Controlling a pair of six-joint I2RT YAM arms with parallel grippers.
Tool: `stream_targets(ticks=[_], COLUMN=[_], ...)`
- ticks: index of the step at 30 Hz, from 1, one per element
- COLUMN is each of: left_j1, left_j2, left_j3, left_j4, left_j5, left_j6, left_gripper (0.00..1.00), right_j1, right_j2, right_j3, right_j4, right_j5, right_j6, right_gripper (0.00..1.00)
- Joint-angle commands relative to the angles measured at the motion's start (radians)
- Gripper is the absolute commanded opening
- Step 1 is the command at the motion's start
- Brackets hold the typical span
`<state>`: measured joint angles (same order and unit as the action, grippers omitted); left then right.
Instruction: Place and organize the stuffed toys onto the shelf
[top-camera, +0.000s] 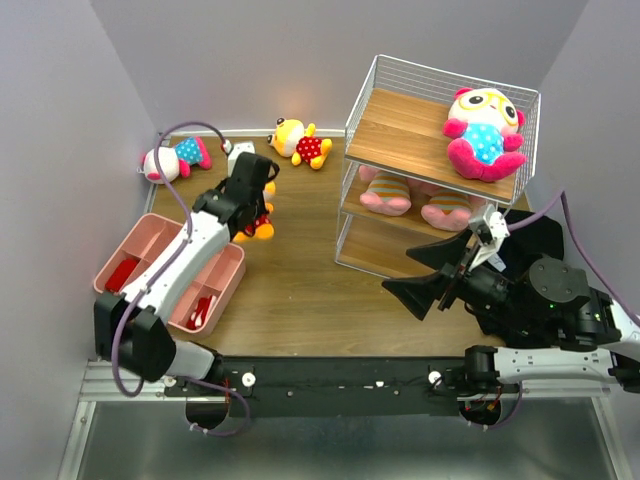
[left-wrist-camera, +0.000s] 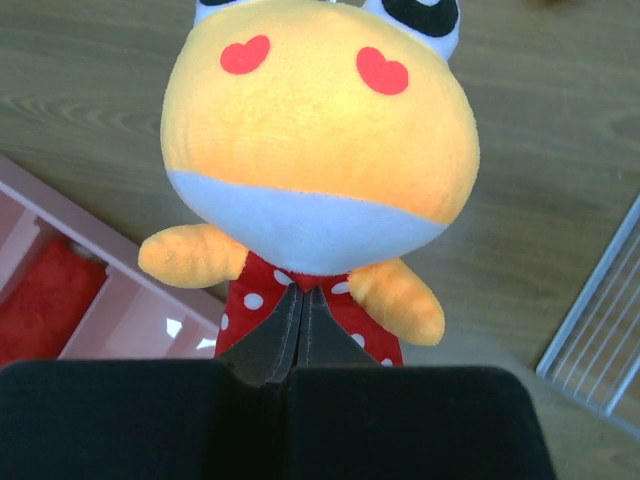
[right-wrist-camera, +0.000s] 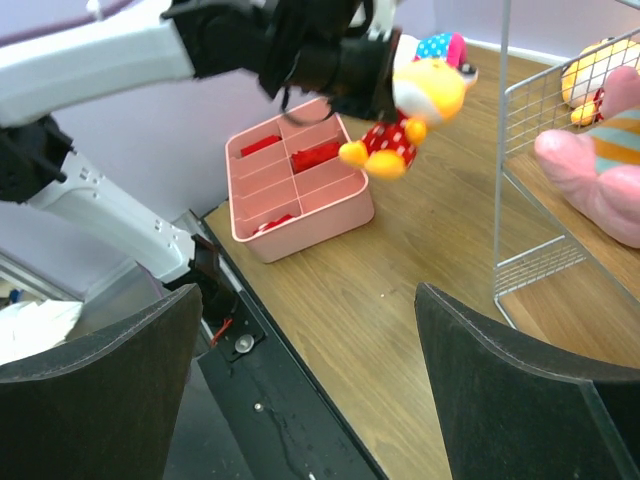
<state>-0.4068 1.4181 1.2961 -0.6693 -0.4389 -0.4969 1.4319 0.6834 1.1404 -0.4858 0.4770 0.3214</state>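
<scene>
The left tool (left-wrist-camera: 300, 335) is pinched shut on the red dotted outfit of a yellow toy (left-wrist-camera: 320, 130), gripping it just below the chin. Its orange arms stick out to either side of the fingers. From the right wrist view that toy looks to hang clear of the table (top-camera: 300, 290), just beside the pink tray (top-camera: 170, 270), though I can't be sure its feet are off the wood. The tray has red pieces lying in several of its compartments.

The right tool (right-wrist-camera: 308, 300) is held high near the front of the shelf (top-camera: 420, 130) with its two fingers spread wide apart, and there is nothing between them.

On the shelf's top board a white-faced toy (top-camera: 485, 130) with pink limbs and a blue dotted belly sits towards the right end. On the middle board a pink striped pig (top-camera: 385, 192) lies beside its twin (top-camera: 450, 208), the two close together.

A second yellow toy (top-camera: 298, 142) lies on the table at the far edge, left of the shelf. A second white-faced toy (top-camera: 175, 158) lies on its side in the far left corner, well apart from the shelf.
</scene>
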Motion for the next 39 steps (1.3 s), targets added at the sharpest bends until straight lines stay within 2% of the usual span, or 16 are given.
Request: stream_targets(ticks=[1, 5, 8, 10, 17, 27, 36, 39], left_j1=[-0.108, -0.262, -0.449, -0.571, -0.789, -0.872, -0.900, -0.923], left_j2=[-0.180, -0.330, -0.370, -0.372, -0.275, 0.019, 0.163, 0.205], left_j3=[-0.173, -0.294, -0.348, -0.365, -0.330, -0.178, -0.149, -0.117], left_j4=[0.004, 0.017, 0.017, 0.013, 0.048, 0.164, 0.431, 0.426], left_j5=[-0.020, -0.014, -0.087, -0.119, -0.213, -0.265, -0.225, -0.221], left_j6=[-0.017, -0.080, -0.172, -0.244, -0.337, -0.315, -0.171, -0.147], left_gripper=[0.00, 0.00, 0.00, 0.00, 0.00, 0.00, 0.00, 0.00], right_j1=[0.002, 0.004, 0.002, 0.002, 0.004, 0.002, 0.002, 0.004], right_j2=[-0.041, -0.053, -0.071, -0.094, -0.177, -0.177, -0.212, -0.242], right_j3=[-0.031, -0.022, -0.016, -0.024, -0.073, -0.064, -0.071, -0.074], right_j4=[0.030, 0.009, -0.016, -0.020, 0.039, 0.055, 0.113, 0.119], right_j5=[0.015, 0.034, 0.028, 0.034, 0.020, 0.008, -0.021, -0.018], right_j6=[0.015, 0.007, 0.011, 0.019, 0.034, 0.021, -0.015, -0.019], right_gripper=[0.94, 0.94, 0.94, 0.94, 0.93, 0.93, 0.92, 0.92])
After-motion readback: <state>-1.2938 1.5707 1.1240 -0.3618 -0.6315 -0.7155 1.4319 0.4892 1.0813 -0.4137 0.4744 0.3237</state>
